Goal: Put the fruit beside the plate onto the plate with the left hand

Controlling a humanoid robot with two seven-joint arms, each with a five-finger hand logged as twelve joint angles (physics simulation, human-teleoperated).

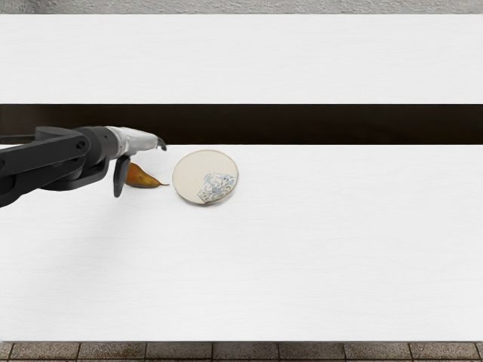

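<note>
A small brown-orange fruit (143, 178) with a pointed tip lies on the white table just left of a round cream plate (198, 167) that has a blue-white pattern near its lower right. My left hand (134, 157) reaches in from the left and hovers over the fruit. Its fingers are spread: a dark thumb hangs down at the fruit's left side and another dark fingertip points toward the plate. Nothing is held. The hand covers part of the fruit's left end.
The white table (302, 256) stretches wide to the right and front. A dark gap (302, 124) runs behind the plate, with another white surface (241, 60) beyond it.
</note>
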